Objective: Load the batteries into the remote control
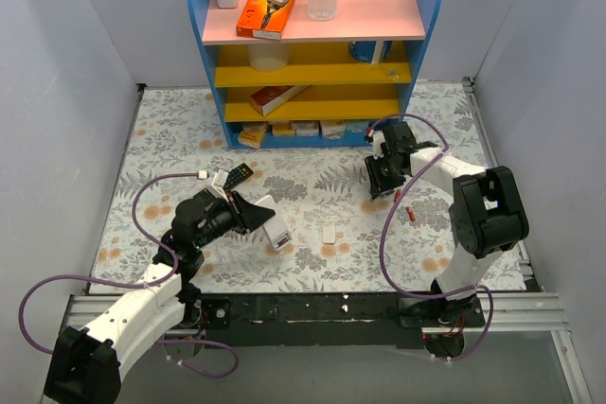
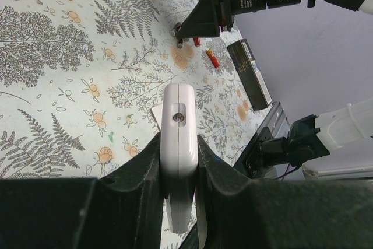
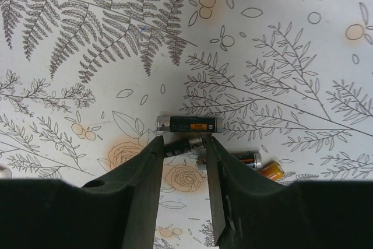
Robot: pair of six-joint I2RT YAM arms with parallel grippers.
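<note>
— Closest to the overhead camera, what shows?
— Two arm bases at the near table edge. Farther in, the left gripper pinches the small white-grey rectangular remote control over the floral tablecloth. The right gripper points down near a red-ended battery.
— And the left wrist view?
— Dark fingers clamp the remote edge-on. Thin red and orange batteries lie beyond it, beside a long black remote.
— Right wrist?
— Jaws stand narrowly spread around one dark battery on the cloth; whether they press it, I cannot tell. Others lie just beside it.
</note>
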